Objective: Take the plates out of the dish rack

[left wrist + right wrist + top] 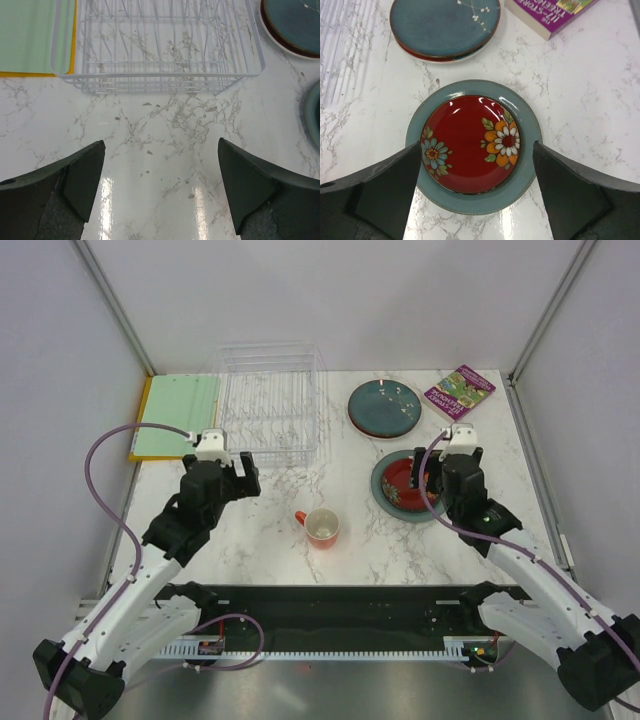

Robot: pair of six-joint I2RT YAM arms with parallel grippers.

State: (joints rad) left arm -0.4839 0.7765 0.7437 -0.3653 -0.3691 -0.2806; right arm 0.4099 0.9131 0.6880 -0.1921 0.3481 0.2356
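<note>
The clear dish rack (pixel 268 400) stands at the back left with no plates in it; its front wall shows in the left wrist view (pixel 160 75). A dark teal plate (pixel 385 406) lies on a red-rimmed plate right of the rack, also in the right wrist view (pixel 444 26). A small red flowered plate (pixel 470 142) lies on a grey-teal plate (pixel 527 135), also in the top view (pixel 383 488). My right gripper (pixel 476 192) is open above their near edge. My left gripper (pixel 161 192) is open over bare marble in front of the rack.
An orange-red mug (pixel 321 527) stands at the table's middle front. A green board with a yellow edge (pixel 175 415) lies left of the rack. A purple book (pixel 459 392) lies at the back right. White walls with metal posts close the sides.
</note>
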